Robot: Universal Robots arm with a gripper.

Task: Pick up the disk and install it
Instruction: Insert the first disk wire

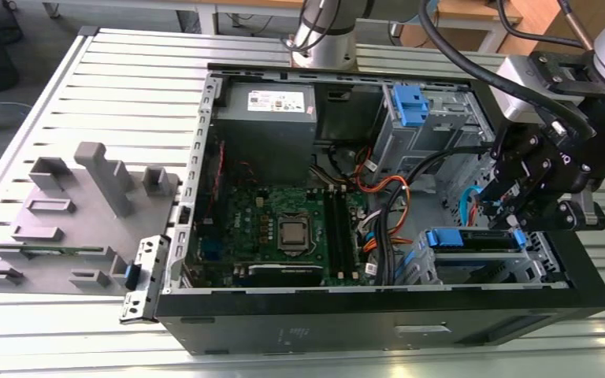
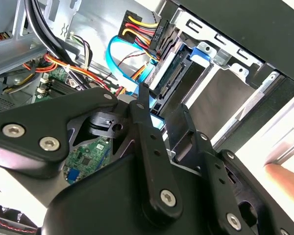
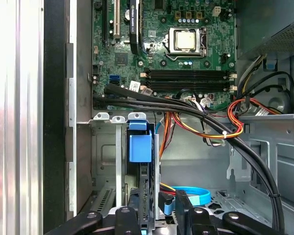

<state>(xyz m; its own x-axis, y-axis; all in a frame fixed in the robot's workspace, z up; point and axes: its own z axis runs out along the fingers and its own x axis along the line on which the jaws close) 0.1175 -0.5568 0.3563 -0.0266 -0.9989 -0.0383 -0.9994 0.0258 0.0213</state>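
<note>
The black two-fingered gripper (image 1: pixel 517 206) hangs over the open black computer case (image 1: pixel 387 323), at the corner nearest the exterior view's right. Its fingers (image 2: pixel 146 128) are part open around the flat silver-metal disk in its blue plastic bracket (image 3: pixel 140 147), one on each face, as both wrist views show. The disk stands on edge, partly down in the grey metal drive cage (image 3: pixel 104 147) at that corner of the case, its blue bracket tab at the cage's mouth. A light-blue flat data cable (image 2: pixel 118 63) and a bundle of red, yellow and black power wires (image 2: pixel 137 27) lie just beside the cage. Further in sits the green motherboard (image 1: pixel 281 228), crossed by thick black cables (image 3: pixel 186 110). The case rests on a slatted aluminium table (image 1: pixel 124 94), with a grey plastic parts fixture (image 1: pixel 72 213) on the exterior view's left.
</note>
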